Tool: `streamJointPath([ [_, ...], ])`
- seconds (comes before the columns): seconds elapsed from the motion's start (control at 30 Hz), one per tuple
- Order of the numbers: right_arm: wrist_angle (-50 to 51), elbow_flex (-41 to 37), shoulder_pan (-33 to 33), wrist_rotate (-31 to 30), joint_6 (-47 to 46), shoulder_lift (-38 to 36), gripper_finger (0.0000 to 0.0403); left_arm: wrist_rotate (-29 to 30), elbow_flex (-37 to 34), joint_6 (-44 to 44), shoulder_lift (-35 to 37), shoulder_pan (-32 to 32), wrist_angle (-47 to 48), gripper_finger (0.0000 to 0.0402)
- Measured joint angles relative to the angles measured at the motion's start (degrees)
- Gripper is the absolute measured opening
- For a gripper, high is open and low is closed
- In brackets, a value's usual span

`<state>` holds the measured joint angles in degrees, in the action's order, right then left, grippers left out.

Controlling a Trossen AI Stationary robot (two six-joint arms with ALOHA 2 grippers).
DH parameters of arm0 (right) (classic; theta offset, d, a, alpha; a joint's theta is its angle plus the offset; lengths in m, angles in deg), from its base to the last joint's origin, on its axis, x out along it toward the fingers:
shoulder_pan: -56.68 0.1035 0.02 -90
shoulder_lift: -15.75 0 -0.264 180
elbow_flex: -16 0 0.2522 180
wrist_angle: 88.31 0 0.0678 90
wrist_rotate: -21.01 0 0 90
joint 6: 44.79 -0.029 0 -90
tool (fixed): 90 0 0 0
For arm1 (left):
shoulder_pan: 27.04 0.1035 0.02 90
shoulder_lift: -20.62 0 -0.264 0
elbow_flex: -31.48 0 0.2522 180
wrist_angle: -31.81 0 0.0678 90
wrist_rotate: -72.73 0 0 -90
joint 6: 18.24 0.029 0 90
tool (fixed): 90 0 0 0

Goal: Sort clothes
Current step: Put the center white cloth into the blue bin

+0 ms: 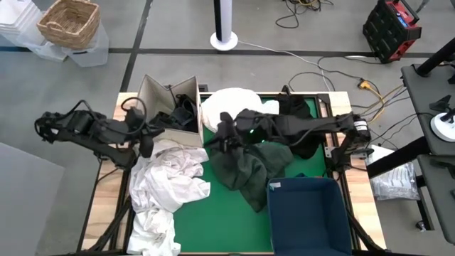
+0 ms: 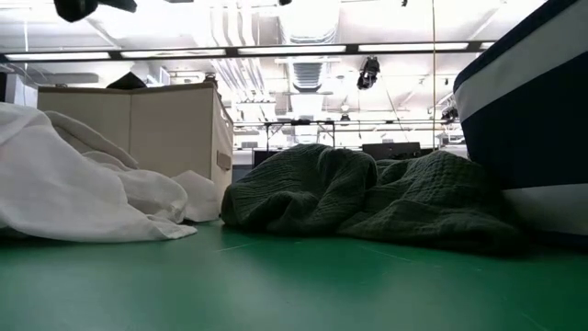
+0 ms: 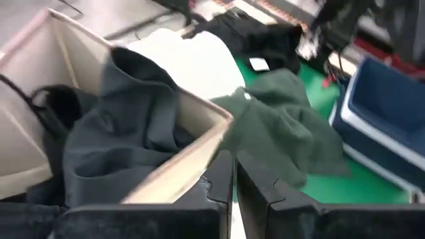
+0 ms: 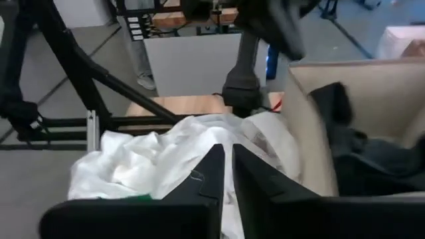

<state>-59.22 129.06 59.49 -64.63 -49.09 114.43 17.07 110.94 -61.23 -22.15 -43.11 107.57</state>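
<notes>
A dark green garment (image 1: pixel 245 169) (image 2: pixel 367 198) lies crumpled on the green mat at mid-table. White clothes (image 1: pixel 167 186) (image 4: pixel 166 149) are heaped at the left front. Another white garment (image 1: pixel 231 103) and a black one (image 1: pixel 297 108) lie at the far edge. Dark clothes (image 3: pixel 113 139) fill the cardboard box (image 1: pixel 170 107). My left gripper (image 1: pixel 146 141) (image 3: pixel 234 182) hovers shut by the box's near wall, above the white heap. My right gripper (image 1: pixel 217 139) (image 4: pixel 228 166) hangs shut over the green garment's far left part, pointing toward the white heap. Neither holds anything.
The navy blue bin (image 1: pixel 306 213) (image 2: pixel 533 119) stands at the right front, against the green garment. The beige cardboard box (image 2: pixel 138 138) stands at the far left. Bare green mat (image 1: pixel 227 227) shows at the front, between the white heap and the bin.
</notes>
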Motion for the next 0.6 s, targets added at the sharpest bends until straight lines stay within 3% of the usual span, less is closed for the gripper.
streamJointPath([
  [0.27, -1.85, 8.57, 4.84, -8.47, -1.22, 11.28, 0.0112, 0.84, 3.73, -0.56, 0.18, -0.05, 0.13, 0.0000],
  [0.6, 0.89, 26.41, 5.85, -9.01, -5.51, 30.35, 0.0230, 2.25, 10.13, 2.77, 1.36, -0.02, 0.41, 0.0000],
])
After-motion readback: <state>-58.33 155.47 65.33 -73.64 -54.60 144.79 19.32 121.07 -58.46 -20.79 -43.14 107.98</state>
